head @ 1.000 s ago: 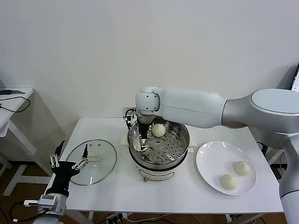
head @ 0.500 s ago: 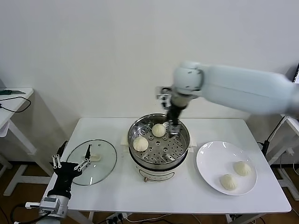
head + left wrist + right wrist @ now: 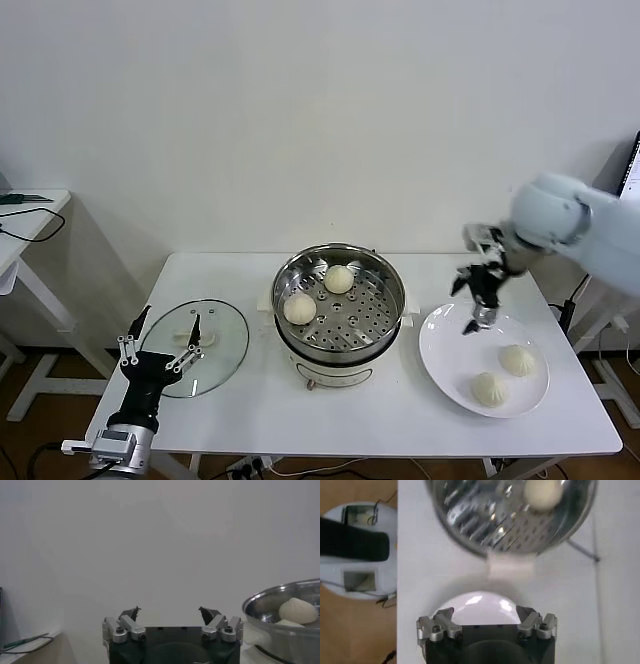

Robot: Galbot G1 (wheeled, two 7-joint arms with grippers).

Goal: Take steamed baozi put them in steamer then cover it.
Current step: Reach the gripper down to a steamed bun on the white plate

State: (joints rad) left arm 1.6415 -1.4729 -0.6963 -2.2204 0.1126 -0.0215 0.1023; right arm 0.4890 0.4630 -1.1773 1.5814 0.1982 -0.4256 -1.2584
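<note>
The steamer [image 3: 385, 312] stands mid-table with two baozi on its perforated tray, one at the left [image 3: 300, 308] and one at the back [image 3: 339, 279]. Two more baozi [image 3: 518, 360] [image 3: 489, 388] lie on the white plate [image 3: 450, 350] to the right. My right gripper [image 3: 469, 307] hangs open and empty over the plate's back-left part; in the right wrist view the gripper [image 3: 485, 616] is above the plate [image 3: 477, 605], with the steamer [image 3: 470, 520] beyond. The glass cover [image 3: 215, 362] lies flat at the table's left. My left gripper [image 3: 160, 350] is open and empty beside it.
The left wrist view shows the left gripper [image 3: 169, 614] facing the white wall, with the steamer [image 3: 280, 635] and two baozi [image 3: 298, 611] off to one side. A small side table [image 3: 25, 215] stands at far left. A dark screen edge [image 3: 633, 165] shows at far right.
My right gripper let go of a baozi on the left of the steamer tray, rose, and swung right to above the plate. The left gripper shifted slightly.
</note>
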